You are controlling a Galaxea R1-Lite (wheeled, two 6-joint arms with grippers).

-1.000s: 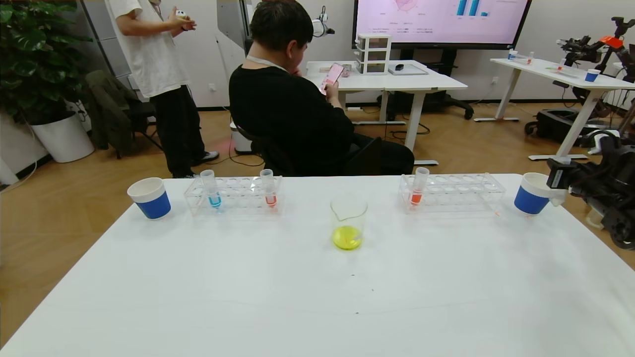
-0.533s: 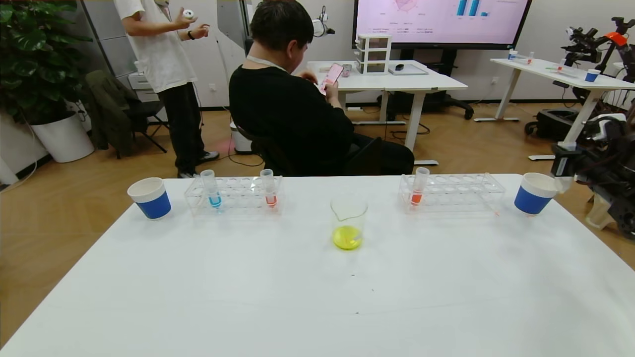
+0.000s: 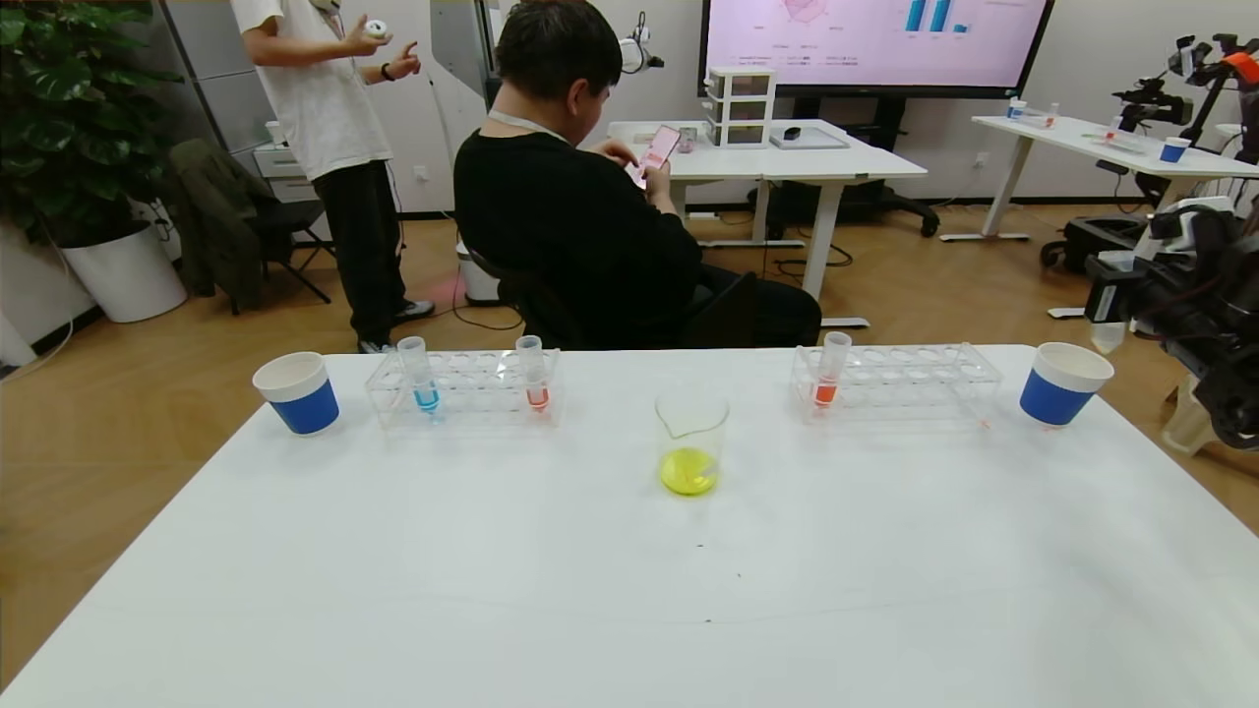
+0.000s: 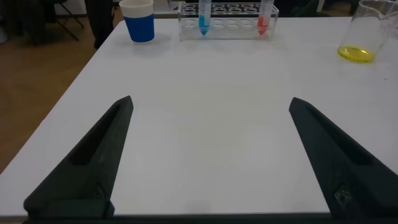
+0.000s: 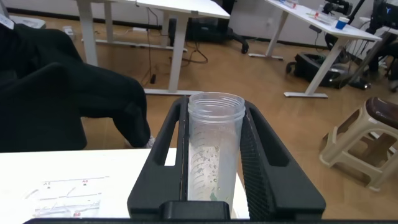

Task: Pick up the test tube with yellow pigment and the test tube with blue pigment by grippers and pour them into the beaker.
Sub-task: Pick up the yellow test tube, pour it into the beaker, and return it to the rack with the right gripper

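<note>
Beaker holds yellow; right wrist view shows right hand clamping an emptied tube.

The front of the table is bare. At the back, two racks, two cups and the beaker block the way.

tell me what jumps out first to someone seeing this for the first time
The glass beaker at the middle of the white table stands out, with bright yellow liquid at its bottom. Off the table's right edge, the right gripper is shut on an emptied clear tube, raised above a blue paper cup. A blue-liquid tube waits in the left rack.
</note>
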